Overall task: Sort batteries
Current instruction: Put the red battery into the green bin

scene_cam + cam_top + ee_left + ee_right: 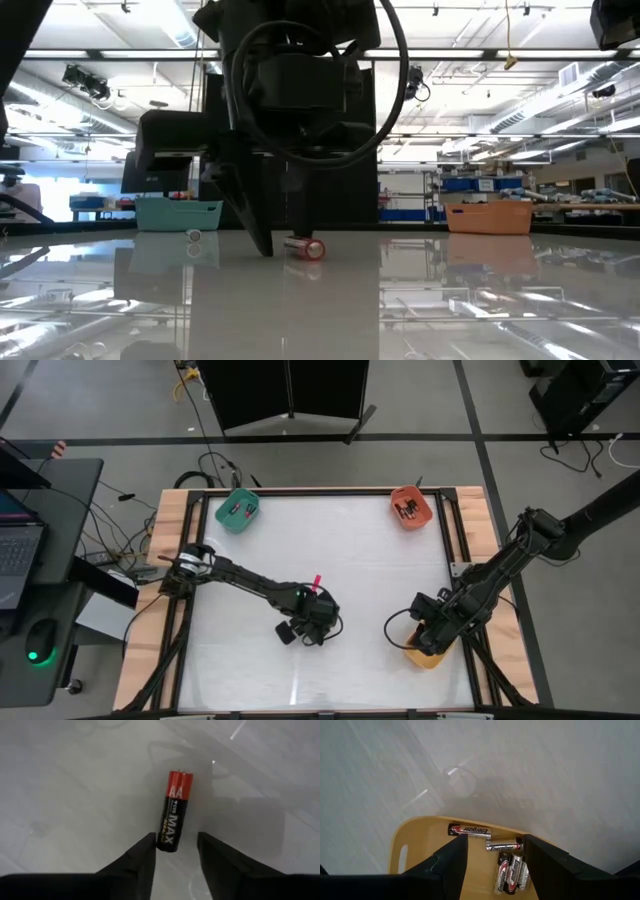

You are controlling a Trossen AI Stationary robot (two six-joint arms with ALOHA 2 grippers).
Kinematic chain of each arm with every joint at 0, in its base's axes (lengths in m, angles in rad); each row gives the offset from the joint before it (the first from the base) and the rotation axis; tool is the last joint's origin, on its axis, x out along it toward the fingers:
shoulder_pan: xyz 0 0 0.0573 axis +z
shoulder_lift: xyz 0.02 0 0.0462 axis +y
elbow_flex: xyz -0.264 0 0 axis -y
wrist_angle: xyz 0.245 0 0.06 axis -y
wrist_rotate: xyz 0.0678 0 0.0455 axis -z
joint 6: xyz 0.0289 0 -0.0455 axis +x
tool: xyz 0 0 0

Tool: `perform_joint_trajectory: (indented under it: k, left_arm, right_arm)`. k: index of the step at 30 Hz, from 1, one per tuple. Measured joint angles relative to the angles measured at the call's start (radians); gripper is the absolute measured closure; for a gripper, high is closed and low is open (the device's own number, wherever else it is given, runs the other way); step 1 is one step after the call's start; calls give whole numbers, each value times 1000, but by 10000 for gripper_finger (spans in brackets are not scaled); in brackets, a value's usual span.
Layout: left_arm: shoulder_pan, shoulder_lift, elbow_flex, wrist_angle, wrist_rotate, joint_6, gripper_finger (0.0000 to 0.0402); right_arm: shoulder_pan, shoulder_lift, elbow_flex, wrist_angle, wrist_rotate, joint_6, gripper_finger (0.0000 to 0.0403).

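Note:
A red-and-black AA battery (172, 812) lies flat on the white table, near its middle (316, 582), and also shows in the low view (305, 247). My left gripper (175, 851) is open and low over the table. Its fingertips stand on either side of the battery's black end. My right gripper (492, 852) is open above a yellow bin (415, 845) at the table's right near side (428, 656). Several batteries (507, 867) lie on the bin's floor. A small silvery battery (194, 236) lies farther off on the table. My left gripper has the battery's black end (167, 845) just inside its open fingertips, close against one finger (147, 851). I cannot tell whether that finger touches it. The battery lies flat on the table, lengthwise along the fingers.
A teal bin (237, 510) stands at the far left of the table and an orange bin (410, 507) at the far right, each with small dark things inside. A raised frame (455, 540) runs round the white table top. Cables lie off the table's far-left corner.

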Motion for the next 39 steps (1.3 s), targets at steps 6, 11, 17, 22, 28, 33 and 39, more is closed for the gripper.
perform_joint_trajectory:
  k: [6,11,17,22,28,33,39]
  left_arm:
    - [-20,1,-1,-4,11,-16,299]
    - [-26,1,-2,-4,34,-71,322]
    - [-26,1,-2,1,48,-123,347]
    - [-27,-7,1,4,51,-203,355]
    - [9,-71,14,-12,61,-334,355]
    - [64,-142,15,-28,46,-434,355]
    - [174,-266,-57,-58,18,-531,355]
  right_arm:
    - [0,0,0,0,1,0,201]
    - [0,0,0,0,1,0,201]
    - [0,0,0,0,1,0,201]
    - [0,0,0,-1,1,0,201]
    - [0,0,0,-11,1,0,201]
    - [0,0,0,-16,1,0,201]
    - [0,0,0,-15,13,0,201]
